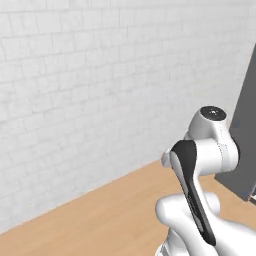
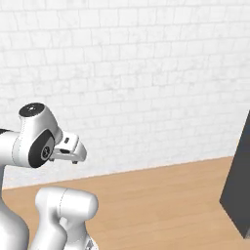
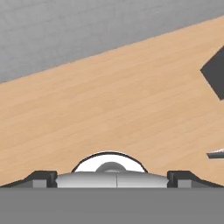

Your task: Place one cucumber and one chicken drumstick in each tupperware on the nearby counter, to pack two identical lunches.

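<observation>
Floor (image 1: 100, 220) of bare light-brown wood runs up to a white tiled wall (image 2: 136, 73), with a dark slab (image 2: 239, 195) at its right end, and no cucumber, drumstick or tupperware lies in sight, so where they sit relative to the gripper (image 3: 112, 177) cannot be told. Judging by that, the task is at its searching stage. The gripper hangs spread wide and empty over the wood, and the next move calls for bringing the food into view.

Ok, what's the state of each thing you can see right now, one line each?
gripper: open, holding nothing, above the wood.
floor: bare light-brown wood where it shows, running along the wall.
dark grey panel: upright, on the floor at the right.
white tiled wall: beyond the floor.
</observation>
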